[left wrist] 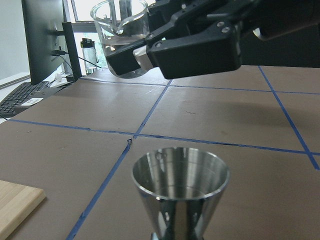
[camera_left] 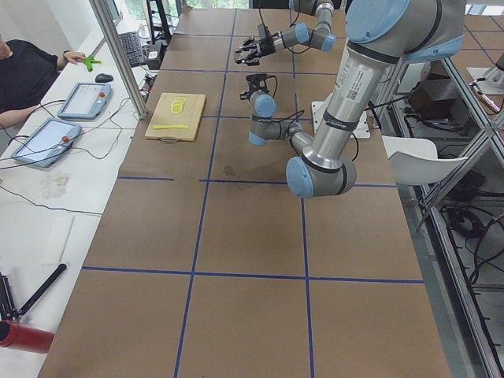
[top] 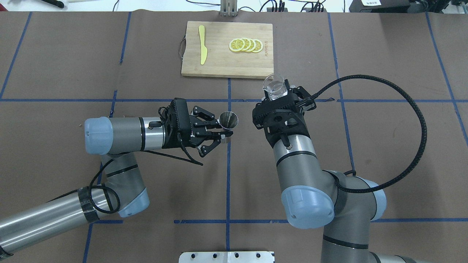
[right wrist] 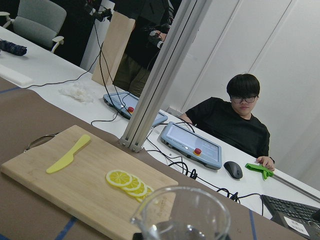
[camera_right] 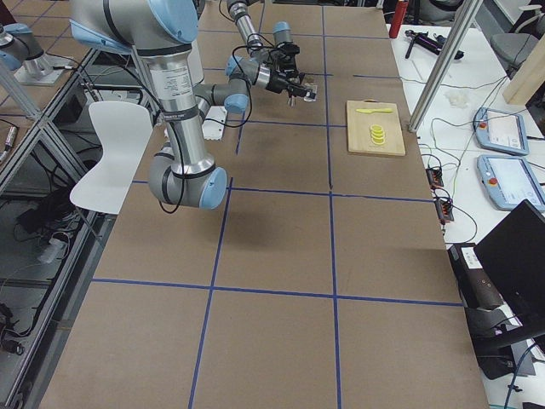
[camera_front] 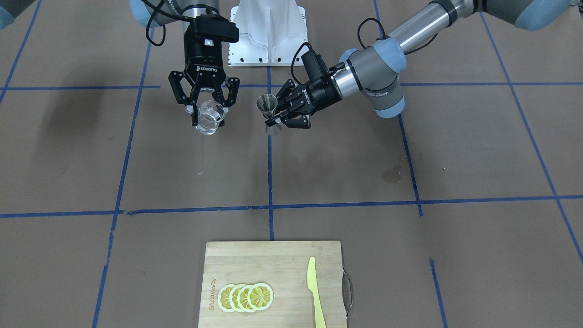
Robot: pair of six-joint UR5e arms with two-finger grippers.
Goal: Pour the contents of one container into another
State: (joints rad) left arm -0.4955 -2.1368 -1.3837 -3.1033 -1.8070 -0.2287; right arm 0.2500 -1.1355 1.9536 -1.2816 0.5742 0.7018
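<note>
- Jigger [top: 228, 120], steel and hourglass-shaped, is nearest the robot. The left claw [top: 225, 132] is pinched almost fully together on its narrow waist, mouth up, and it looks clear of the counter [top: 384, 54].
- Clear cup [top: 274, 86] is next, at about 2 o'clock from the jigger and apart from it. The right claw [top: 279, 94] is closed partway, its fingers clamping the cup's wall from both sides. The cup is upright, and in the left wrist view it sits higher than the jigger. I cannot tell whether it holds liquid.
- Cutting board [top: 219, 65] lies beyond, at 12 o'clock from the jigger. It carries lemon slices [top: 245, 45], with a yellow knife [top: 203, 49] at their 9 o'clock.
- Person [right wrist: 235, 125] sits farthest off, at a white desk past the board.
- Likely trouble:
  - The jigger's mouth is small, so a tilt begun before the cup's spout is over it would spill onto the counter.
  - A fast tilt could overshoot.
  - The smooth cup wall could turn within the fingers.
  - The two claws could knock together as they close in.
- "ROBOTIQ" [camera_front: 204, 69] is readable on the right claw's body. The cup's printed marks and the board's burnt-in stamp are too faint or small to read.
</note>
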